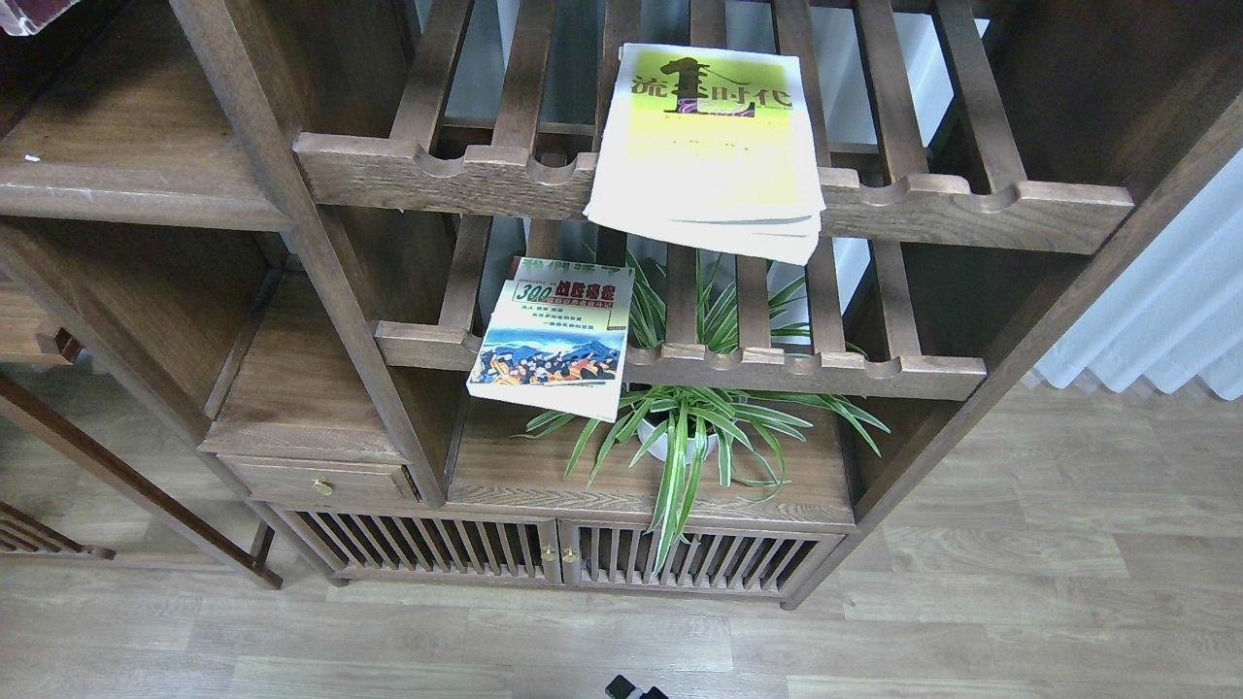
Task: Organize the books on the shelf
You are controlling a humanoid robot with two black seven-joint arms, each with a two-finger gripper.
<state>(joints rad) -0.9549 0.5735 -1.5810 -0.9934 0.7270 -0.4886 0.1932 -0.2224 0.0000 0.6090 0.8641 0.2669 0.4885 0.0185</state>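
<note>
Yellow-green paperback [707,146] lying flat on upper slatted rack [923,204], near edge overhanging the scalloped front rail, cover up. Small "300" paperback [552,335] lying flat on lower slatted rack [806,374], left end, near edge also projecting past the rail and above the compartment below. Corner of maroon book [34,12] visible at top left frame edge, above the solid flat shelf [126,146]; contact with plank: cannot tell. Shelf surface otherwise bare except for a tiny white speck near its left edge; open room across most of the plank. Upper rack free to left and right of the paperback; lower rack free to right of the small book. Potted plant [685,437] in white pot standing in bottom open compartment, leaves spreading through the lower slats and over the front edge. Small dark part [636,690] at bottom frame edge, too little shown to identify; state of either hand: cannot tell, neither in view.
</note>
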